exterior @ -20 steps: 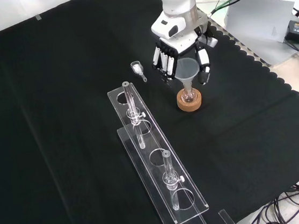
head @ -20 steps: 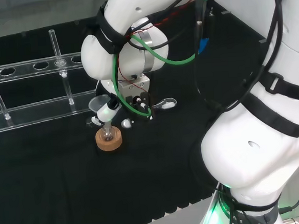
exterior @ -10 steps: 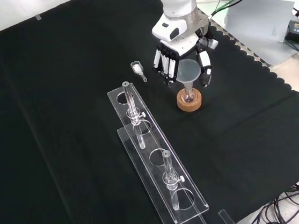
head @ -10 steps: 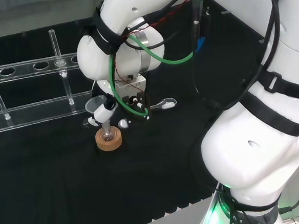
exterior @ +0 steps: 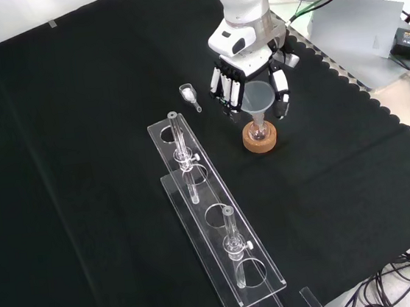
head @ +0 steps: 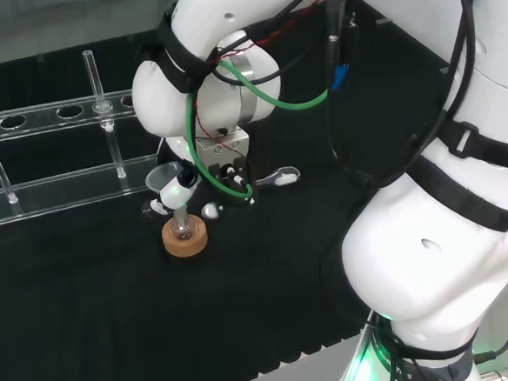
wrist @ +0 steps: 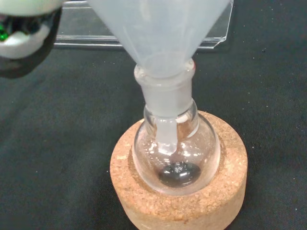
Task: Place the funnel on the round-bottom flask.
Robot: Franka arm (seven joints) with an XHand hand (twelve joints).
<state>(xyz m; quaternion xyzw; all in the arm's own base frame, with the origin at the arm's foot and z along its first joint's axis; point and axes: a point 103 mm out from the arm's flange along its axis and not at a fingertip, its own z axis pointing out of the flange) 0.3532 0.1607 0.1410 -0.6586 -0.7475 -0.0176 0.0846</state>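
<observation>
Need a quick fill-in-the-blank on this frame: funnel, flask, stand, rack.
1. The translucent white funnel's stem sits inside the neck of the clear round-bottom ____.
2. That vessel rests in a ring stand made of ____.
3. In the front view, the hand is around the funnel's ____.
4. The clear plastic rack holds glass ____.

Missing words: flask; cork; cone; tubes

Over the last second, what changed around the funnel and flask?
Little changed. In the head view the arm's wrist shifted slightly left, and the robot hand stays around the funnel, whose stem sits in the neck of the round-bottom flask. The flask on its cork ring, the clear rack and the small scoop stayed put.
</observation>
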